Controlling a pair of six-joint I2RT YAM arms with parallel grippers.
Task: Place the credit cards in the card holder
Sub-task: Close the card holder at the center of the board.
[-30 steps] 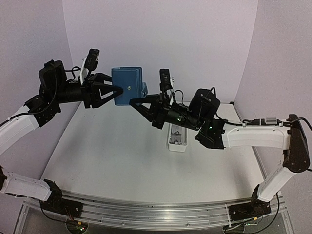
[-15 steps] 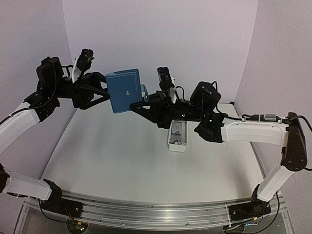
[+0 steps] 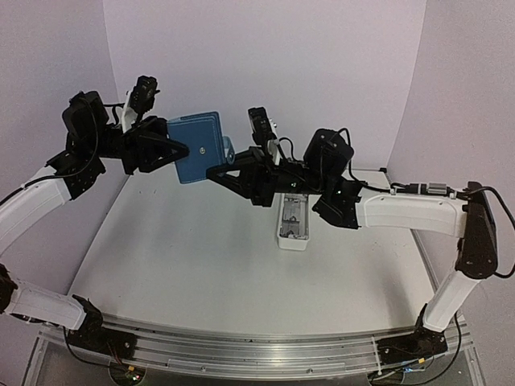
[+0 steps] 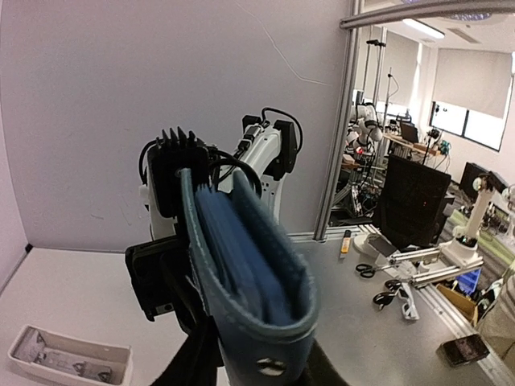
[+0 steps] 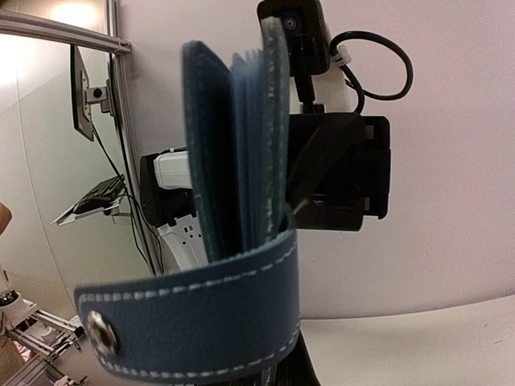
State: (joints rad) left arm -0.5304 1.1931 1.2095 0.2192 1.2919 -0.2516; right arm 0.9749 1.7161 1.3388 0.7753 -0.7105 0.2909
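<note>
The blue card holder hangs upright in the air between my two arms, its snap facing the top camera. My left gripper is closing on its left edge; in the left wrist view the holder rises from between the dark fingers, slightly spread. My right gripper is shut on its lower right edge. In the right wrist view the holder stands edge-on with its stitched snap tab across the front. The credit cards are not plainly in view; the inner leaves look bare blue.
A long narrow white tray lies on the white table under the right arm, with small pale pieces inside that are too small to name. The same tray shows at the lower left of the left wrist view. Lilac walls close the back and sides.
The right gripper has carried the card holder leftward. The left gripper was wider open, and now it is closing over the holder's left edge.
</note>
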